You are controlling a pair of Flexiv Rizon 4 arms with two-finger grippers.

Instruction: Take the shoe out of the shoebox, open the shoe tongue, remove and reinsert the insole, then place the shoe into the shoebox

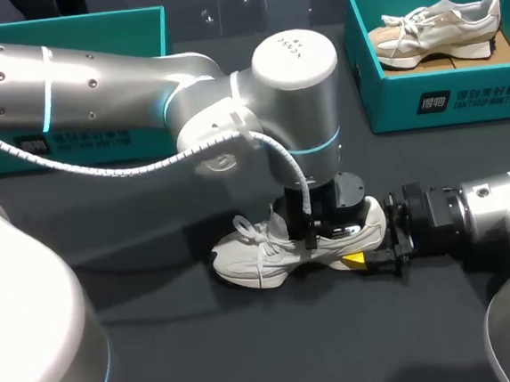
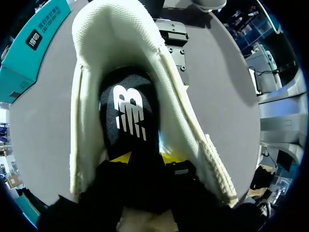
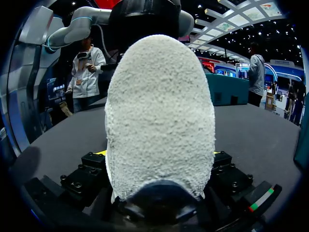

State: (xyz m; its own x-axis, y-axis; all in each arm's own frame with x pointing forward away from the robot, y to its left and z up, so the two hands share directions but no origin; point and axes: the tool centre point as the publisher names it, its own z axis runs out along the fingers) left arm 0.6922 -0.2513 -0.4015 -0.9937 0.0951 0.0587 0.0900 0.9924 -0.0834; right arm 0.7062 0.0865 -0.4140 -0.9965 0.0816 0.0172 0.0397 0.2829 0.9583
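Note:
A white shoe lies on its sole in the middle of the dark table, toe to the left. From above, my left gripper reaches into its opening. In the left wrist view the black insole with a white logo lies inside the shoe, and its near end sits between the two yellow tips of my left gripper, which touch it on both sides. My right gripper comes in low from the right and clasps the heel. The right wrist view shows that fuzzy white heel filling the gap of my right gripper.
A teal shoebox at the back right holds a second white shoe. Another teal box stands at the back left, partly behind my left arm.

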